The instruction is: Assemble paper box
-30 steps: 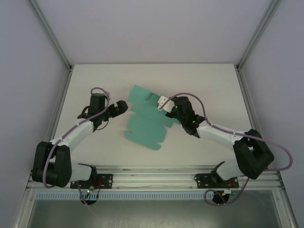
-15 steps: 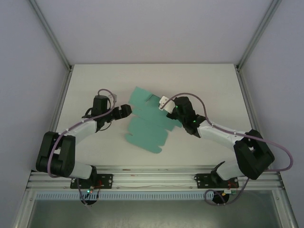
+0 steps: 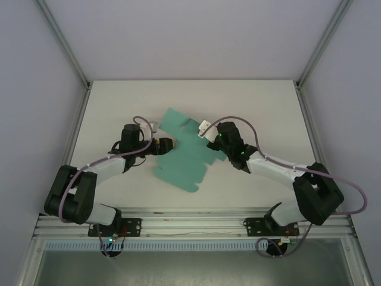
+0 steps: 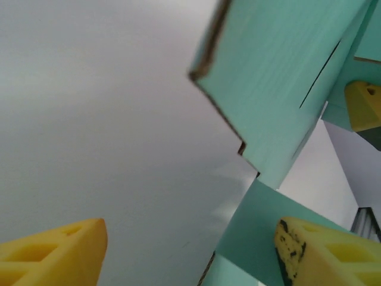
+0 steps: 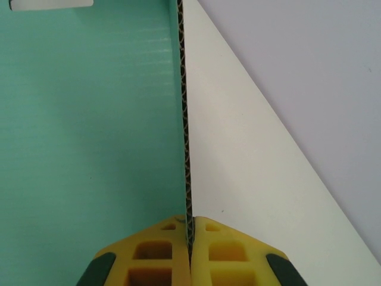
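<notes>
Paper box (image 3: 184,164): flat teal corrugated die-cut sheet | right pincer (image 5: 190,229) clamps edge

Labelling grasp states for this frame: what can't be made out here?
- Top external: whether the left fingers touch the paper box; too small.
- Left wrist: the box's outline, cut off by the top and right edges.
- Right wrist: flaps beyond the card edge pinched in the right fingers, cut off by the frame.

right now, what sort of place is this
Probably a robot lab test cell: white table enclosed by plain panels and aluminium posts, left arm and right arm bolted to a rail, a teal paper box between them.
</notes>
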Available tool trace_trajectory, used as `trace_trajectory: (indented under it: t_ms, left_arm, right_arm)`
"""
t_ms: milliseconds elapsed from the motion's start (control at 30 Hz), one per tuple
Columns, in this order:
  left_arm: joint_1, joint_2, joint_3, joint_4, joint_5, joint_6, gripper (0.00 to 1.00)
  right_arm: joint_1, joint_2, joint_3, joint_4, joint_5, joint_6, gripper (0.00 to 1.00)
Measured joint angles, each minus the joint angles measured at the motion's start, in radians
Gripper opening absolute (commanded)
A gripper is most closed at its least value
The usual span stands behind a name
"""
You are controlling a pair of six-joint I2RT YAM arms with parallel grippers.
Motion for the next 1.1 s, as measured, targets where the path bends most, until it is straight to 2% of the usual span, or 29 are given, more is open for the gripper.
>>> trace_trajectory:
  t_ms: [233, 367, 500, 633, 767, 933, 1100]
  left_arm:
    - [0.000, 0.085, 0.001, 0.144, 0.090, -0.031, 0.51]
    - [0.000, 0.116, 0.001, 0.221, 0.141, -0.049, 0.47]
    - [0.000, 0.136, -0.005, 0.283, 0.182, -0.054, 0.23]
    - [0.000, 0.138, -0.010, 0.300, 0.196, -0.053, 0.14]
    - [0.000, 0.147, -0.011, 0.306, 0.201, -0.066, 0.00]
    - [-0.008, 0.151, 0.022, 0.228, 0.138, -0.089, 0.00]
    - [-0.026, 0.178, 0.046, 0.171, 0.044, -0.188, 0.00]
  right_arm:
    - [-0.001, -0.005, 0.000, -0.001, -0.018, 0.024, 0.00]
    - [-0.002, -0.025, 0.000, -0.001, -0.024, 0.034, 0.00]
    - [-0.013, -0.040, 0.000, -0.009, -0.045, 0.044, 0.00]
    - [-0.023, -0.040, 0.000, -0.015, -0.054, 0.047, 0.00]
    - [-0.032, -0.040, 0.003, -0.038, -0.067, 0.046, 0.00]
    - [-0.026, -0.040, 0.034, -0.099, -0.074, 0.018, 0.00]
    - [0.053, -0.039, 0.046, -0.142, 0.016, -0.071, 0.00]
